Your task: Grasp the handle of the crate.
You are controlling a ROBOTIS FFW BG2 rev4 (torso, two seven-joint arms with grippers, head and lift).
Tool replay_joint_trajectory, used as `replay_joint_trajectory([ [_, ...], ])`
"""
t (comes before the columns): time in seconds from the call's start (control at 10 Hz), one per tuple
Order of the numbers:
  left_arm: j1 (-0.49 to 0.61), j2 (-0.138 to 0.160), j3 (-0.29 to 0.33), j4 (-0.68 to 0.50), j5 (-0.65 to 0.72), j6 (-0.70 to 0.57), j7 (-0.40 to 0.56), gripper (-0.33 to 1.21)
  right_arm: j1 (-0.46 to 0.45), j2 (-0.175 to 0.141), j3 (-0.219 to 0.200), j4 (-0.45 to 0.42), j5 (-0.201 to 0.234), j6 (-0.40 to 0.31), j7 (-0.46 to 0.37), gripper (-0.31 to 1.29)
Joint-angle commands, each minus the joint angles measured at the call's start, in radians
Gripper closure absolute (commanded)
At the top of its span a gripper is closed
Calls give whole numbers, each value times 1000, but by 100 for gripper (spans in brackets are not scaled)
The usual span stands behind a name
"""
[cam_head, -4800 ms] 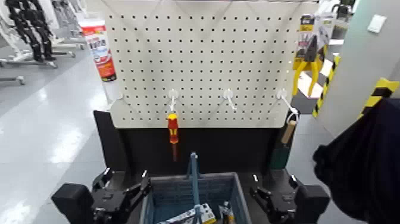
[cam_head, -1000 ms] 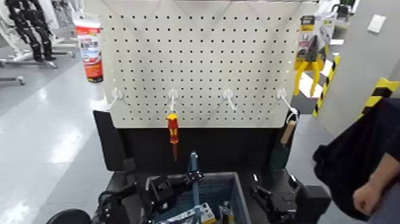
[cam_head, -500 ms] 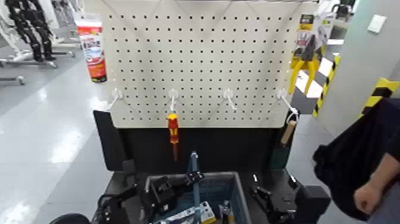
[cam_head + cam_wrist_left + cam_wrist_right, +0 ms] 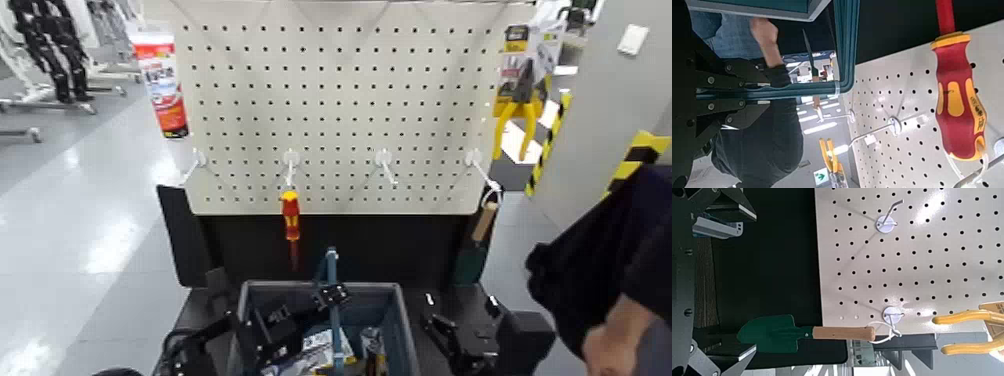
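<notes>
Grip looks basically made: left gripper (image 4: 322, 297) reaches in from left of the crate (image 4: 392, 312), fingers pinched on the handle (image 4: 329, 272), which arches upright over the crate's middle below the screwdriver (image 4: 290, 216). Next I'd guess it just needs holding firm. Right gripper (image 4: 447, 335) sits parked right of the crate, fingers spread.

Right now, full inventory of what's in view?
pegboard: 1, white, upright behind crate
screwdriver: 1, red-yellow, hung on pegboard
trowel: 1, green, wooden grip, hung on right hook
pliers: 1, yellow-handled, pegboard's right edge
tube: 1, red-white, pegboard's left edge
crate: 1, blue-grey, front centre, holding packaged items
handle: 1, blue, upright across crate
person's hand: 1, far right
left gripper: at the handle
right gripper: parked right of crate
</notes>
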Motion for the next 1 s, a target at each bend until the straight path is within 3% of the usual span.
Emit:
replay_joint_trajectory([
  [0.1,30,-5,6,-48,29,-7,13,119,-2,-2,0,0,2,0,0,14],
  [1.0,109,-37,2,-144,105,-27,30,119,-2,-5,-1,-2,17,-5,0,15],
])
